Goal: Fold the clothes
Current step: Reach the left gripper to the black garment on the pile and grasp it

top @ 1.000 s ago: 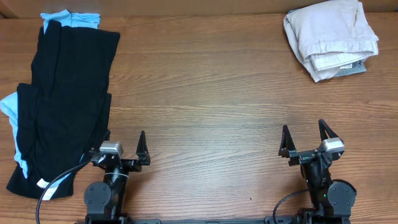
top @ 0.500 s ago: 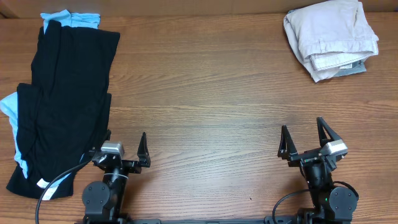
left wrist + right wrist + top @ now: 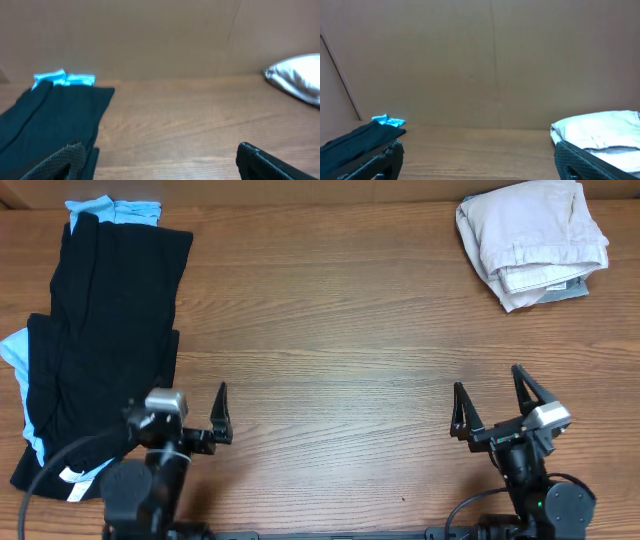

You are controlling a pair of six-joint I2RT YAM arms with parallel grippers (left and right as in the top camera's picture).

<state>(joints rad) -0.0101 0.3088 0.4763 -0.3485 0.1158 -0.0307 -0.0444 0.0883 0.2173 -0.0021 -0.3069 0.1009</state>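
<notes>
The left gripper [image 3: 160,167] is hovering with jaws spread wide, holding nothing, just beside the black garment [image 3: 110,330], which is lying over light blue cloth [image 3: 112,208] at the table's [image 3: 330,330] left side. The right gripper [image 3: 488,392] is likewise hanging spread and empty. A beige folded pile [image 3: 535,240], possibly trousers, is resting at the far right corner.

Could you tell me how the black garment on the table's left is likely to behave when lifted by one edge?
The black garment lies flat with soft creases, so it will probably drape and sag rather than hold shape. It overlaps the light blue garment, so lifting may drag that along.
</notes>
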